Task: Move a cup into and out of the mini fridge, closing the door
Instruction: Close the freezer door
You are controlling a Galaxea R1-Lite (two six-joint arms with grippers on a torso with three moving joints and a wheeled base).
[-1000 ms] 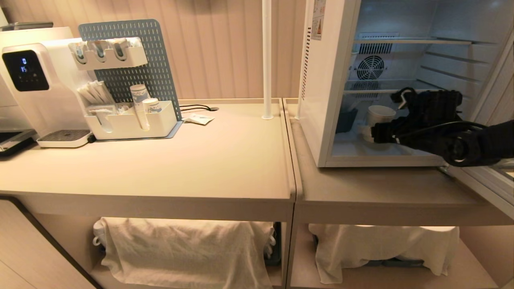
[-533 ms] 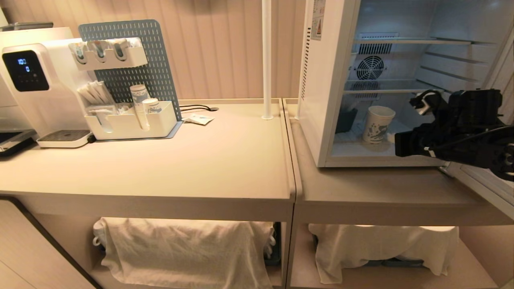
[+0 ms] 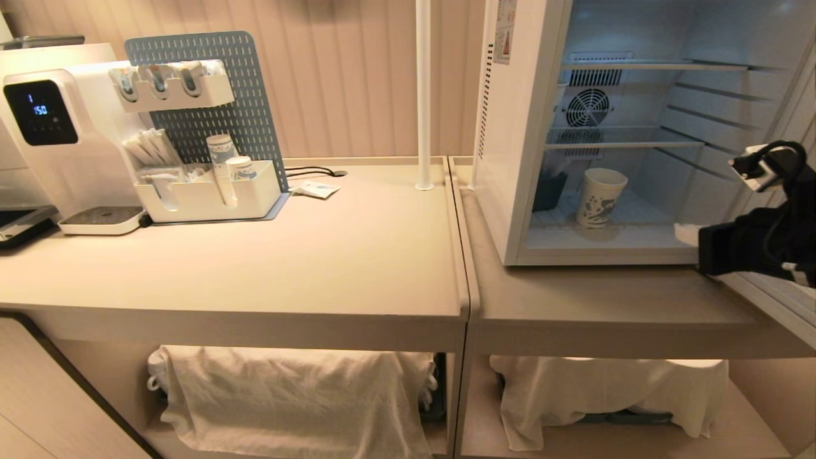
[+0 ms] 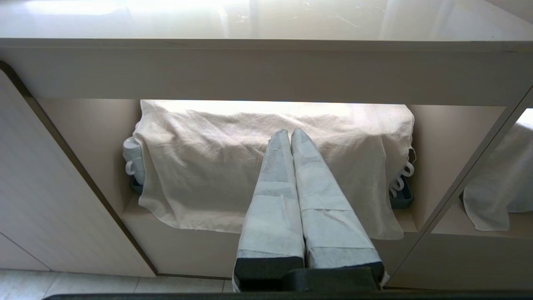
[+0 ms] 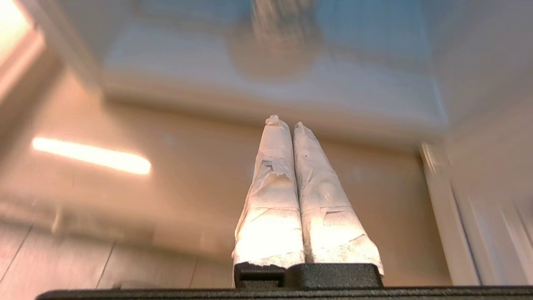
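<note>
Left end effector [image 4: 290, 137]: fingers pressed together, empty, parked low before the cloth-covered shelf under the worktop [image 3: 357, 255].
Cup [image 3: 599, 196]: upright on the fridge [image 3: 519, 159] floor, centre-right of the head view.
Right end effector [image 3: 685, 234]: fingers together, empty, right edge, outside the fridge mouth.
Door [image 3: 774, 299]: open, lower right.
Risk: the arm sits between door and opening; swinging too early could jam it, and a hard slam might topple the light cup.
</note>
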